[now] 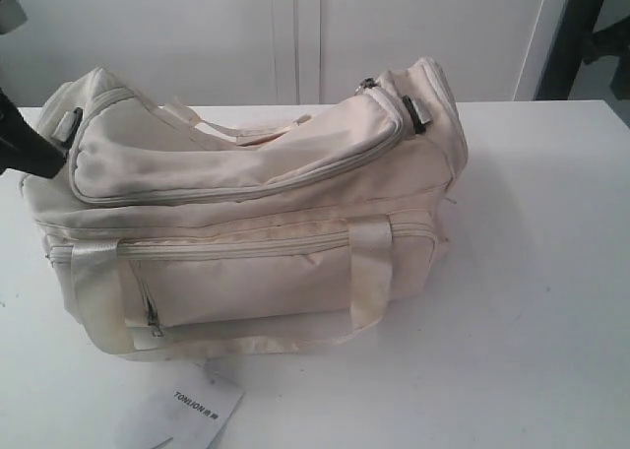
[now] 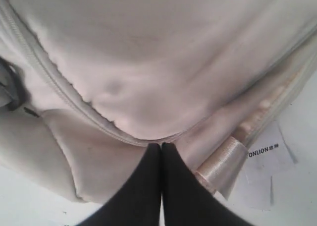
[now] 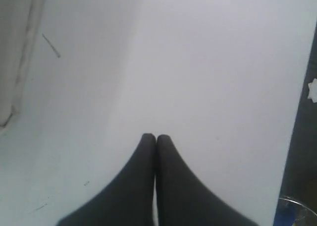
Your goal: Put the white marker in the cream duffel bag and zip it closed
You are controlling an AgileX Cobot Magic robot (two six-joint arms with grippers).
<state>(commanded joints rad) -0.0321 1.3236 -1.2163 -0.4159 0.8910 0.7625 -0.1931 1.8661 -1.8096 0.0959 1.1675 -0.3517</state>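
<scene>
Bright, even light fills the exterior view, washing the white table (image 1: 551, 301) almost into the wall (image 1: 177, 35); the bag (image 1: 256, 203) throws only a faint shadow along its base. Both wrist views are soft, the black fingers (image 2: 141, 191) featureless. A broad grey shade, perhaps the bag's, dims the table beside the bag's edge in the right wrist view.

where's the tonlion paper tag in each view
Exterior: paper tag on the table in front of the cream duffel bag, near its left end.
Left wrist: paper tag on the table beside the bag's satin handle.
Right wrist: not in it.
Shared landmark: the cream duffel bag, in all three.
</scene>
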